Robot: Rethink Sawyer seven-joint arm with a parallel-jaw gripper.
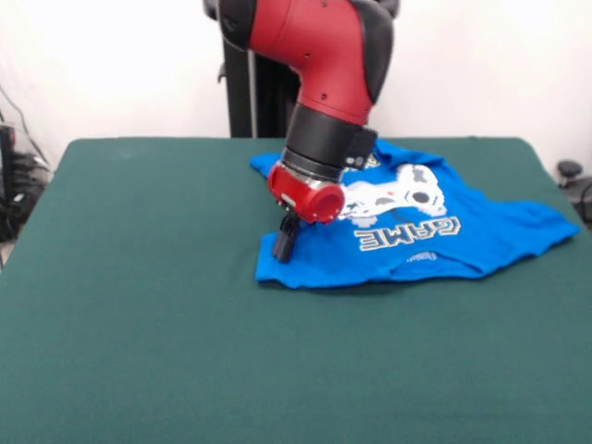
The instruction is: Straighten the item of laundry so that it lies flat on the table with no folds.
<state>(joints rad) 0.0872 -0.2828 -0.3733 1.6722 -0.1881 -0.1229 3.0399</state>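
Note:
The item of laundry point(435, 236), a bright blue T-shirt with a white-and-grey controller print and white "GAME" lettering, lies on the right half of the dark green table point(139, 305). Its neckline lies along the front edge and a sleeve sticks out to the right. My gripper point(286, 242) comes down from the red and black arm onto the shirt's left part, close to its left edge. The black tips look close together and touch the cloth; whether they pinch it cannot be made out.
The table's green top stretches wide to the left of the shirt and toward the front edge. Cables and dark gear point(14, 185) stand off the table's left side, and a small dark object point(569, 171) sits past the right edge.

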